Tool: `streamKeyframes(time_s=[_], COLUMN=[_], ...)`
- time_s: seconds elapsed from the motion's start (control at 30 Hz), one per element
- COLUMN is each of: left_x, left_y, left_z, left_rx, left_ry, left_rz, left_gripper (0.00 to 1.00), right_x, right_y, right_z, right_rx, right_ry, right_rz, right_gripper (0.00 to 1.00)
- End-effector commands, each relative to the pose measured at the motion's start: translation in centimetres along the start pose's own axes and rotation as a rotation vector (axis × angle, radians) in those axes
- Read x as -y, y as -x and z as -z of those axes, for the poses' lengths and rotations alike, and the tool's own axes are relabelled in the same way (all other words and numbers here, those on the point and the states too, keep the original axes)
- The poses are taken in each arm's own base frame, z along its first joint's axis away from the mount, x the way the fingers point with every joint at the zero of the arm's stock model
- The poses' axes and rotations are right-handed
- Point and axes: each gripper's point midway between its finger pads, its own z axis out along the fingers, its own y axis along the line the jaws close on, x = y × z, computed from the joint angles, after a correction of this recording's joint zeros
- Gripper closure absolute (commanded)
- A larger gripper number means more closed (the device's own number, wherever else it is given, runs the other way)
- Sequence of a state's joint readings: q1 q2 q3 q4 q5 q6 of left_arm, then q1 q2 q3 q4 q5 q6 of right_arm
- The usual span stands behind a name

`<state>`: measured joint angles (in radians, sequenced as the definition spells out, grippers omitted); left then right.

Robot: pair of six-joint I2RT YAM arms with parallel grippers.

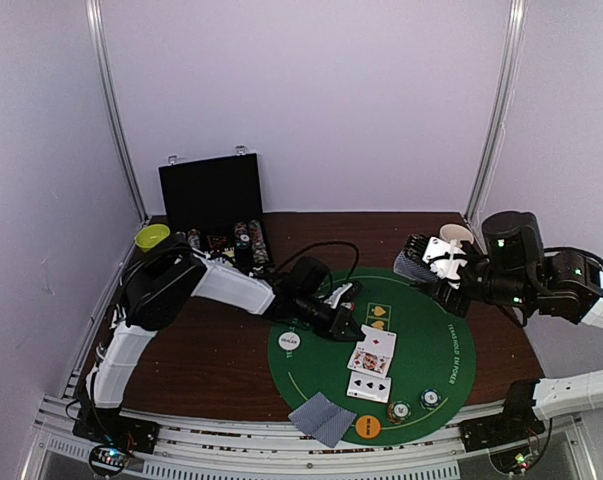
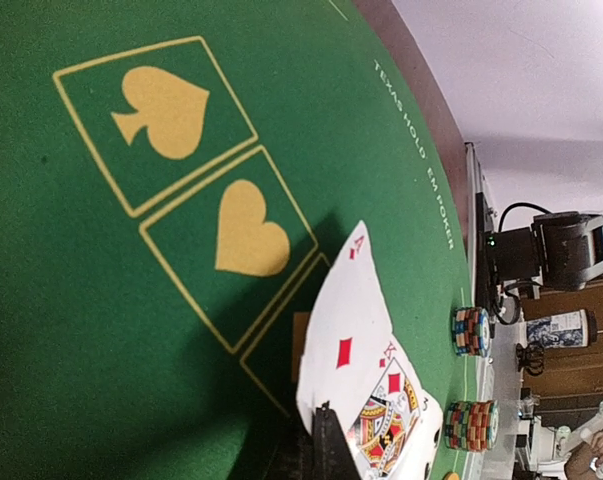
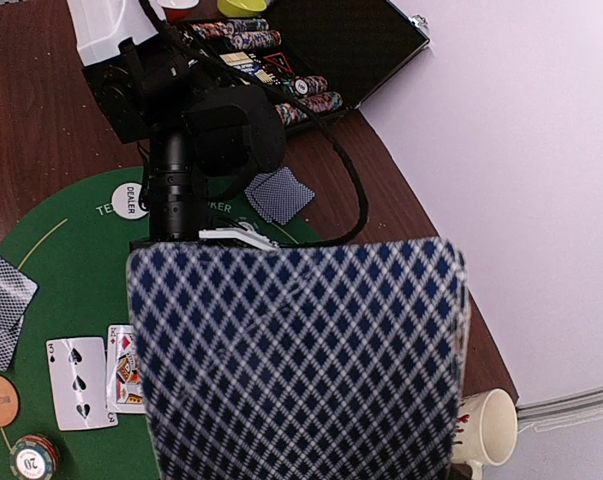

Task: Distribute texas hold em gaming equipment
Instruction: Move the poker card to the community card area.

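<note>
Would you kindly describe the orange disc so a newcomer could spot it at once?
Find the round green mat on the brown table and go to its near edge. The orange disc lies there, between fanned face-down cards and two chip stacks. It alone is flat and orange.

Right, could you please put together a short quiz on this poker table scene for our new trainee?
1. True or false: the black chip case is closed.
2. How many chip stacks stand just beside the orange disc? A none, B two, C five.
3. Which gripper holds the blue-backed cards?
Key: 1 false, its lid stands open. 2 B. 3 the right gripper.
</note>
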<state>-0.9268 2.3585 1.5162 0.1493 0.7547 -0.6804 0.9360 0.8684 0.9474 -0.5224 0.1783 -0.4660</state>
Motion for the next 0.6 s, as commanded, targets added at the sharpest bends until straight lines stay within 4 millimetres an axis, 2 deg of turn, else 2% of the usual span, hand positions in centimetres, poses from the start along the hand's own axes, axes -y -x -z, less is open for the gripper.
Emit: streamKeyframes(time_s=[0.0, 0.2, 0.43, 0.57], left_x=[-1.0, -0.4, -3.3, -3.2], left_y=[1.0, 2.8, 1.0, -0.1], left_z=[0.0, 0.1, 0.6, 1.1], left_rx=[0.014, 0.036, -0.007, -0.019], left_ry=[0.025, 0.021, 0.092, 0.088], left_rz=[-0.026, -0.063, -0.042, -0.034], left_gripper=[1.0, 1.0, 1.0, 1.0], right_x=[0.9, 1.0, 1.0, 0.9], right_y=[1.2, 1.0, 0.9, 0.9], right_z=[0.7, 0.7, 0.9, 0.8], right_rx=[0.034, 0.023, 0.027, 0.026], right_ry=[-0.018, -0.023, -0.025, -0.022], right_rz=[-0.026, -0.022, -0.026, -0.028], right_gripper=[0.55, 0.55, 0.55, 0.55])
